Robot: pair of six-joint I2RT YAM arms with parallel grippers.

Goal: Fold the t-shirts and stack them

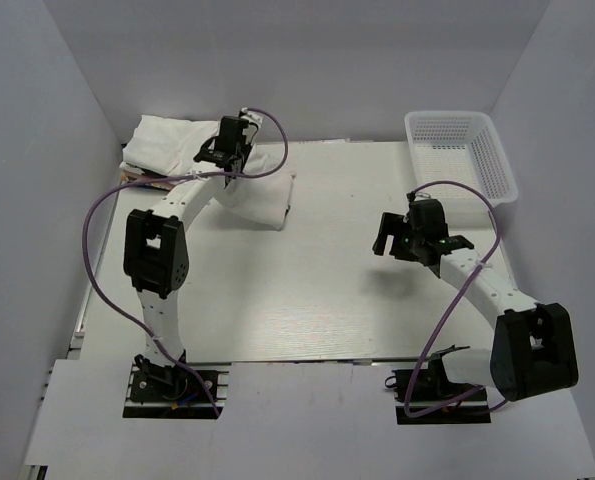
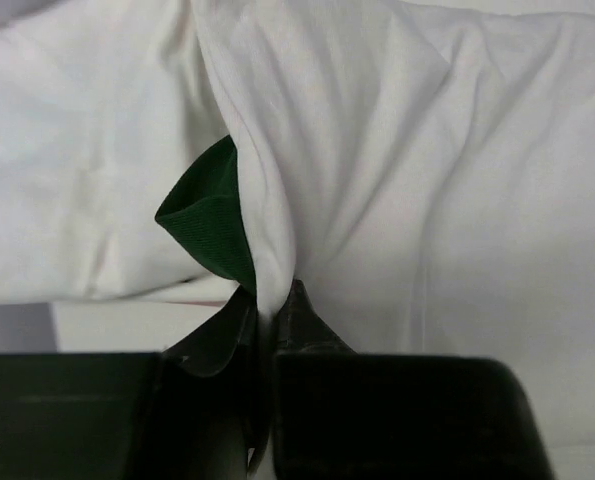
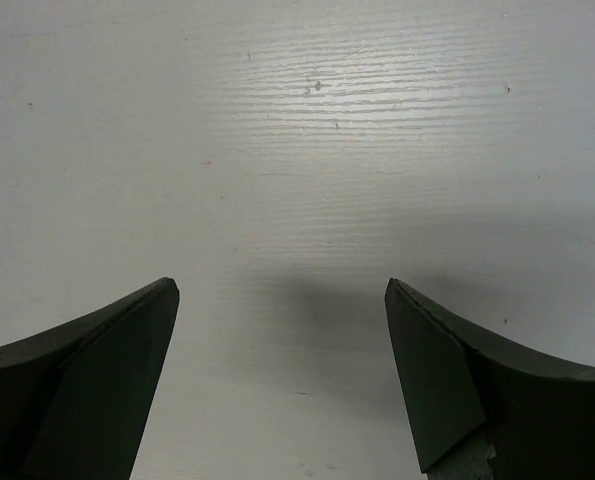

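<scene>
A white t-shirt (image 1: 262, 200) hangs folded from my left gripper at the far left of centre. In the left wrist view its white cloth (image 2: 397, 180) fills the frame, and a dark green piece (image 2: 209, 215) pokes out of a fold. My left gripper (image 2: 272, 300) is shut on a pinched ridge of this white cloth; from above, the left gripper (image 1: 227, 148) sits over the shirt's far edge. Behind it to the left lies a pile of folded whitish t-shirts (image 1: 167, 140). My right gripper (image 1: 390, 235) hangs open over bare table, and the right gripper (image 3: 282, 290) has nothing between its fingers.
A white plastic mesh basket (image 1: 489, 160) stands at the far right corner. White walls close in the table on the left, back and right. Purple cables loop off both arms. Something coloured shows under the shirt pile's left edge (image 1: 137, 178).
</scene>
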